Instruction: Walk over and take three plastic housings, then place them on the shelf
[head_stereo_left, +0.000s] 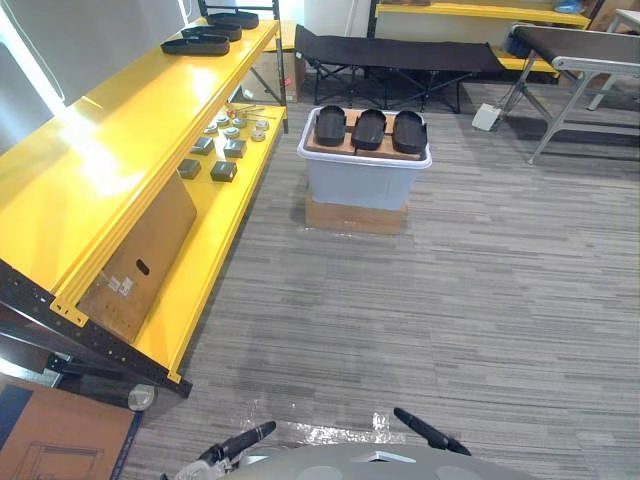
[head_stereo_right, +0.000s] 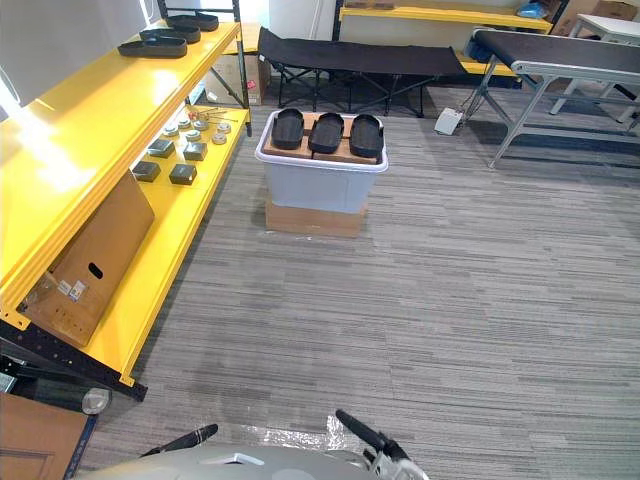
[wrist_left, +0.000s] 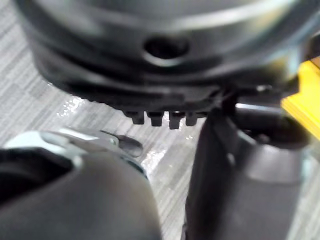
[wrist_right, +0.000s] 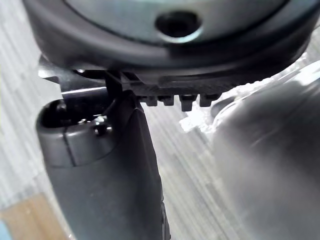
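Near: left hand (head_stereo_left: 240, 441) and right hand (head_stereo_left: 429, 430) low at my near edge, nothing seen in either. Both released.
Mid: open grey carpet (head_stereo_left: 430, 310) ahead.
Far: three black housings (head_stereo_left: 369, 129) side by side atop grey tote (head_stereo_left: 360, 182), untouched.
Yellow shelf (head_stereo_left: 110, 150) runs along left.
My read: walk-over step, no pick begun.
Next: walk forward, stop square to tote, reach for one housing.
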